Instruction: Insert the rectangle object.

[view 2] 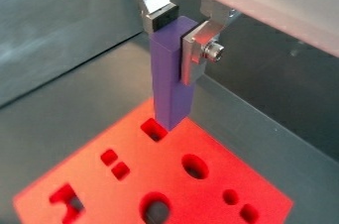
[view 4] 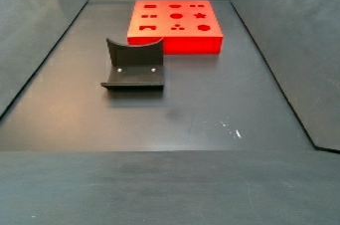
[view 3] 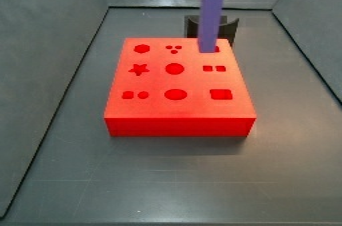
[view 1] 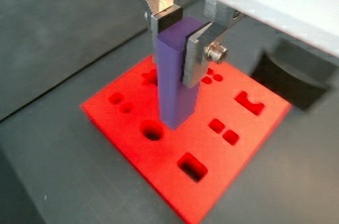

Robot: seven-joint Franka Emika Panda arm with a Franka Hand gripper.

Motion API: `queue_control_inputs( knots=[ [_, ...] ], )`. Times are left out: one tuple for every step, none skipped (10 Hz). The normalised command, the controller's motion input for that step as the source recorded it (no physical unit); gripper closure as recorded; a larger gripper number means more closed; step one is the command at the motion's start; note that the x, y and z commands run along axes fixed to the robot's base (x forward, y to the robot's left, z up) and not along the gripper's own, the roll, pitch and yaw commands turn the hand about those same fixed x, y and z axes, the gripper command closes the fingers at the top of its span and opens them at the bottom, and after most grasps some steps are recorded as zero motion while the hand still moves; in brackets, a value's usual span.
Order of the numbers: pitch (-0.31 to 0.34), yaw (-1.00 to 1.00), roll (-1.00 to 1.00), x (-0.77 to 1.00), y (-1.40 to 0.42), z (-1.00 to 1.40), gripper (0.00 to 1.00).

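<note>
Gripper (view 1: 177, 32) clamped on the upright rectangle object (view 1: 176, 74), fingers (view 1: 197, 55) pressing its upper sides. Bar hangs over the red block (view 1: 199, 159). Its lower end is still well above the holes, no contact.

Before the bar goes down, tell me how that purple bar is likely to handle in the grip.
The rectangle object looks stiff: it hangs straight and upright from the gripper over the red block. Its smooth faces could slip between the pads. Long and slim, clamped near its top, it may pivot if its lower end catches a hole's edge.
</note>
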Motion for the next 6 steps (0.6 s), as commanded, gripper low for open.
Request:
queue_control_inputs(
  knots=[
    [-0.099, -1.0, -0.09, 0.0, -0.01, 0.0, 1.0],
    [-0.103, -1.0, -0.1, 0.0, 0.0, 0.0, 1.0],
    [-0.114, -1.0, -0.09, 0.0, 0.0, 0.0, 1.0],
    [-0.12, -1.0, -0.07, 0.0, -0.02, -0.02, 1.0],
    [-0.004, -0.74, 0.0, 0.33, -0.13, -0.11, 1.0],
    [0.0, -0.55, 0.03, 0.47, -0.29, -0.09, 1.0]
  ],
)
